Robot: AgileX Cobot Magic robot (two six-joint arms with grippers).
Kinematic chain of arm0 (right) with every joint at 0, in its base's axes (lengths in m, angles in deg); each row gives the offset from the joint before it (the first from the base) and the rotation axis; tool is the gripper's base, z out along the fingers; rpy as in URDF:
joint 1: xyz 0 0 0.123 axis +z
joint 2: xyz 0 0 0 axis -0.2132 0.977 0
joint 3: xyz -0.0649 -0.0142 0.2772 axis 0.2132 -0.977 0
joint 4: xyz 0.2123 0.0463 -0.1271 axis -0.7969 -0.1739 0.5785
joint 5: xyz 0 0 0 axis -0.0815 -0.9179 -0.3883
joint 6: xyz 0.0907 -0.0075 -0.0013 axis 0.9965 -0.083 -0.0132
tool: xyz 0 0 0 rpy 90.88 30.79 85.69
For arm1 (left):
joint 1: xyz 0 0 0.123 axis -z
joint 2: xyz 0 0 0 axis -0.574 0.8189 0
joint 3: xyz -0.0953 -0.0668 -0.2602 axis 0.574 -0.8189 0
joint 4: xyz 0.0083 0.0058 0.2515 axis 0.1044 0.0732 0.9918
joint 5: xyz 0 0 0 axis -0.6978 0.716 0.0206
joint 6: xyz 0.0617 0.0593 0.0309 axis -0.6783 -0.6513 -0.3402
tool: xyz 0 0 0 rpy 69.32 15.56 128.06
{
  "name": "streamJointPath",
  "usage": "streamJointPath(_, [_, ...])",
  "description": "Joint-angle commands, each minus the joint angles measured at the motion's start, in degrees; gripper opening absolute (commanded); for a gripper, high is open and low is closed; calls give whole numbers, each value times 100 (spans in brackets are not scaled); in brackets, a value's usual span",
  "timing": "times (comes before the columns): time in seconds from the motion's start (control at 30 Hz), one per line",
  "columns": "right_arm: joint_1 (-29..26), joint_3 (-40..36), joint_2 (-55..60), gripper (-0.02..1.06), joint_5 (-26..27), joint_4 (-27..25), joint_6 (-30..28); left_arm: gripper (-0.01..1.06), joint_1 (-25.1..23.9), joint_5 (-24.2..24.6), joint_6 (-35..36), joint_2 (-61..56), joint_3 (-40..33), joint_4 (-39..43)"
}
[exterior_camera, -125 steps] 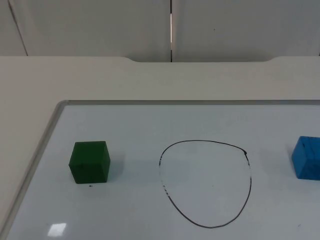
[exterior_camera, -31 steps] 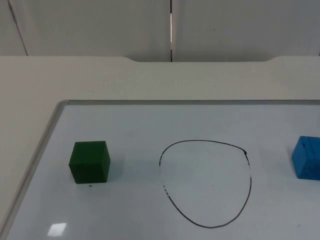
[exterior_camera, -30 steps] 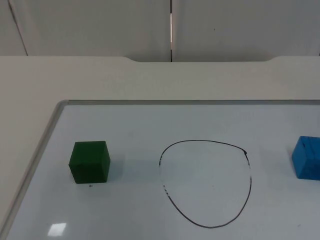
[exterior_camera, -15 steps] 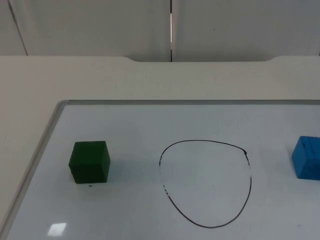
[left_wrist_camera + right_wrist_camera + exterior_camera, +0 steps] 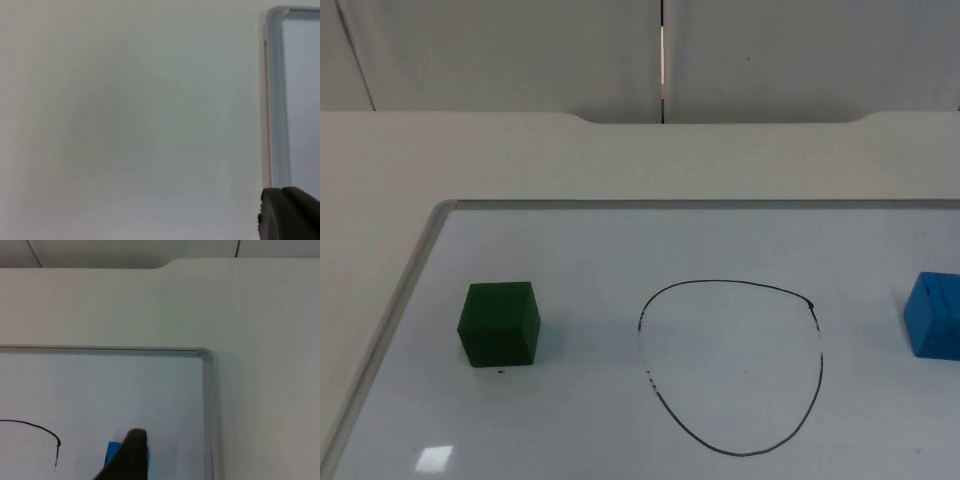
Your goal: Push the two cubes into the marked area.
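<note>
- One hand-drawn black oval outline [image 5: 732, 368], the marked area, lies nearest the camera in the top view, on the one glossy whiteboard with a rounded grey metal frame [image 5: 420, 262]. Nothing sits inside the outline.
- Two cubes rest on the whiteboard, both outside the outline and well apart from it.
- The one dark green solid cube [image 5: 500, 323] stands to the left of the outline, near the frame's left rail, with a small black dot on the board just in front of it.
- The one bright blue solid cube [image 5: 936, 315] stands to the right of the outline, cut off by the picture's edge in the top view.
- The right wrist view adds what the top view lacks: the whiteboard's far right corner [image 5: 205, 356], the blue cube [image 5: 112, 454] partly hidden behind one black fingertip [image 5: 131, 456] of the right gripper, and a short arc of the outline [image 5: 40, 431] beside it. Whether that gripper is spread or closed cannot be told.
- The left wrist view adds the bare white table top [image 5: 130, 120] beside the whiteboard's frame rail [image 5: 276, 95], with both black fingertips [image 5: 290, 214] of the left gripper above it. That gripper is closed.
- Farthest back, the white table top [image 5: 640, 160] ends at the one grey partition wall [image 5: 520, 50].
</note>
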Motion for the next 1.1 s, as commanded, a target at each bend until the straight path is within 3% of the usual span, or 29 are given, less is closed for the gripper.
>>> streamJointPath(0.0, [-23, 44, -7, 105, 99, -19, 7, 0, -16, -217, 23, 321, 62, -94])
streamJointPath(0.27, [-23, 44, 5, 105, 111, -20, 7, 0, 32, -718, 23, 1387, 62, -117])
streamJointPath(0.53, [-23, 44, 5, 105, 153, -35, 7, 0, 665, -1445, 35, 2124, 62, -322])
streamJointPath(0.67, [-23, 44, 5, 105, 153, -35, 7, 0, 871, -1551, 35, 2225, 93, -421])
streamJointPath(1.07, [-23, 44, 5, 105, 153, -35, 7, 0, 871, -1722, 22, 2703, 93, -475])
